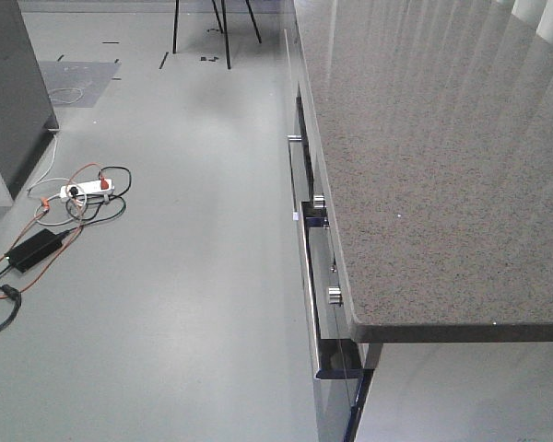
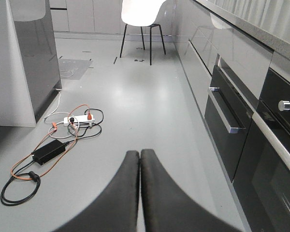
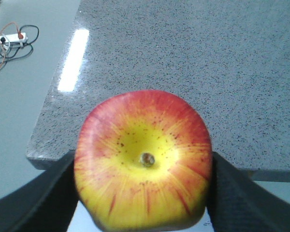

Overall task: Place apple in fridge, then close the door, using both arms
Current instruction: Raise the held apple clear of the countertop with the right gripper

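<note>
front view, tabletop (image 1: 442,166): speckled grey, fills the right side, with its near corner low in the frame.
front view, oven knobs (image 1: 319,201): just under the left edge of the tabletop, with long metal handles beside them.
front view, power strip (image 1: 85,189): on the floor well left of the tabletop, amid looped orange and black cables.
front view, red sliver: at the frame's right edge over the tabletop, too little shows to tell what it is.
left wrist view, left end effector (image 2: 139,154): clenched, dark fingers pressed together with nothing between them, over the floor left of the tabletop.
left wrist view, ovens (image 2: 232,121): black, below the tabletop edge.
left wrist view, white chair (image 2: 142,12): far end of the floor.
right wrist view, right end effector (image 3: 143,157): grasping the apple (image 3: 135,125), one dark finger (image 3: 38,193) on each side.
right wrist view, apple: red and yellow, dimple toward the camera, over the near edge of the tabletop. cannot tell if it touches.
</note>
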You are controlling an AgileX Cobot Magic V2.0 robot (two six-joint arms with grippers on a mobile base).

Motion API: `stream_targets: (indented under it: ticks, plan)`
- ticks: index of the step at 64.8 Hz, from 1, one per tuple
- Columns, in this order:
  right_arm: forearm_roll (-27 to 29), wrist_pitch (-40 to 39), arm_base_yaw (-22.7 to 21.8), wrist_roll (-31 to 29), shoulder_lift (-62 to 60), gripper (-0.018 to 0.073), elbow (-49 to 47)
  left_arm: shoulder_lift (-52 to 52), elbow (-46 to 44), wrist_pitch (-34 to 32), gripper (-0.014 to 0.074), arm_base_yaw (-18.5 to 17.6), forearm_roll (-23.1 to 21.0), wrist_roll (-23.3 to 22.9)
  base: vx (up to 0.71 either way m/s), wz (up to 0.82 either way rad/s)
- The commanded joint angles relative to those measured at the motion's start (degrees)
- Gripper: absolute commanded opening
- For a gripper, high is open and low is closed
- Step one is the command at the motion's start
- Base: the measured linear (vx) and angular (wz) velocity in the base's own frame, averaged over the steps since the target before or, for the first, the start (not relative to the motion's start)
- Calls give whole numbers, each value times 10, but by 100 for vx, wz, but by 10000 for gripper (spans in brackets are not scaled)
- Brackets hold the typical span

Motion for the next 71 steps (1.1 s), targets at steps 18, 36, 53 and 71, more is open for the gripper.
stream_targets:
  ticks: [18,36,53,71]
  plan:
    - [12,2,-2,1,-106,125,14,-8,12,-45,-6,-4,-2,-4,0,0]
    - [12,-4,-2,11,-107,125,14,-8,12,-45,-6,-4,-2,-4,0,0]
    - [12,-4,-2,10,-107,125,14,-8,12,-45,-6,-4,-2,-4,0,0]
    - [12,-3,-2,10,-107,125,14,-8,12,-45,-6,-4,-2,-4,0,0]
